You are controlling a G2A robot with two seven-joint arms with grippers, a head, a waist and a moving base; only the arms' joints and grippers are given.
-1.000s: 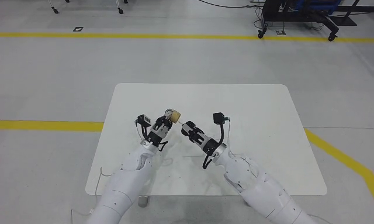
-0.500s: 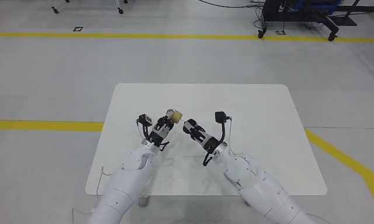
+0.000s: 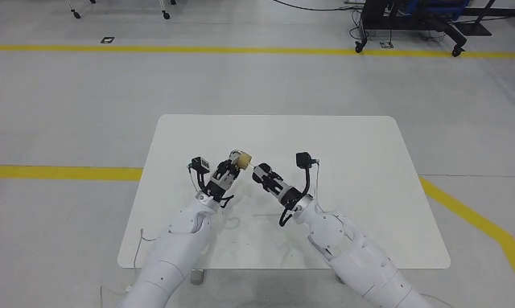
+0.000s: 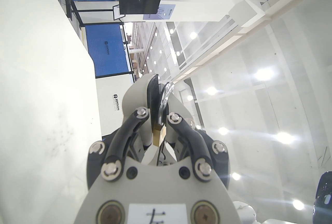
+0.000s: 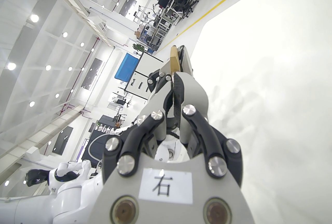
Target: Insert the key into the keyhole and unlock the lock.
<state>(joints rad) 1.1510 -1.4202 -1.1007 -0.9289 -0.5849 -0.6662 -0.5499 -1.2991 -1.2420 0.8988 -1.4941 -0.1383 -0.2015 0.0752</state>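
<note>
My left gripper (image 3: 228,170) is held above the white table (image 3: 362,147), shut on the brass padlock (image 3: 240,158). In the left wrist view the lock's brass body (image 4: 158,135) and silver shackle (image 4: 165,95) sit between the closed fingers (image 4: 135,97). My right gripper (image 3: 257,173) points at the lock from the other side, shut on the key, which is almost hidden between its pads (image 5: 179,85). In the right wrist view the lock (image 5: 174,61) stands just beyond the right gripper (image 5: 173,79). I cannot tell whether the key's tip is inside the keyhole.
The tabletop around both arms is bare white, with rounded corners and its edges well away from the grippers. Yellow floor lines (image 3: 241,49) run beyond the table, and a dark wheeled rack (image 3: 410,18) stands far back right.
My right gripper has shifted slightly to the right and toward the far side. The left gripper and the lock have stayed put.
</note>
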